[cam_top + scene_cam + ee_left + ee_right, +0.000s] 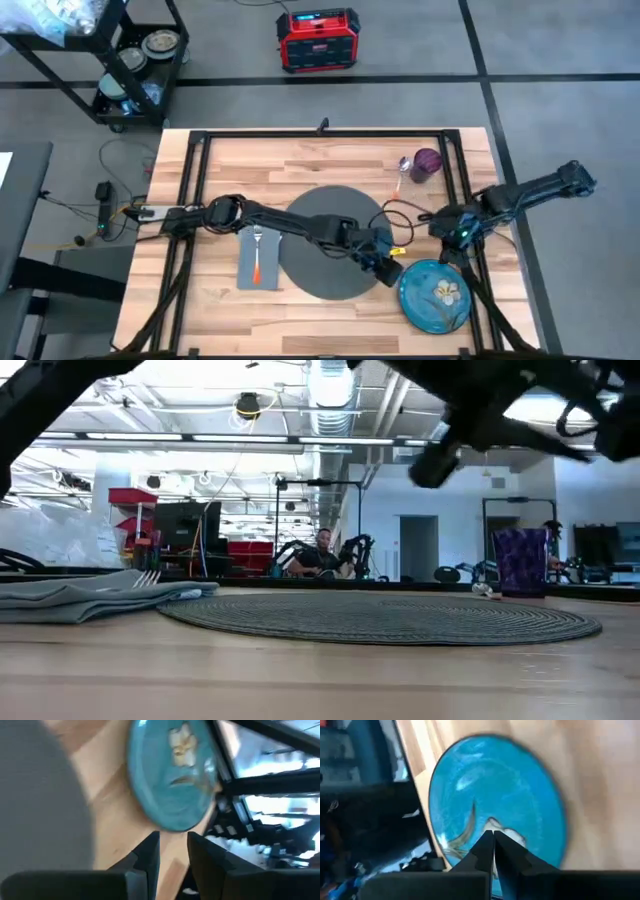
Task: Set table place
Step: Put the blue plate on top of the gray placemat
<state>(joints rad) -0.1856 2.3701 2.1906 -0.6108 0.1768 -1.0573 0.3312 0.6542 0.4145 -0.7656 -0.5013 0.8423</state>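
Both grippers hover by the plate (437, 293): left gripper (172, 851) jaws parted, right gripper (493, 842) jaws clenched empty.

left arm reaches from the left edge across toward the right-front area, elbow low, forearm stretched out. left gripper (385, 264) hangs near the surface, fingers (150, 851) parted by a narrow gap, nothing between them. right arm comes in from the right edge, wrist bent downward. right gripper (452, 250) has its fingers (487, 845) pressed together, holding nothing.
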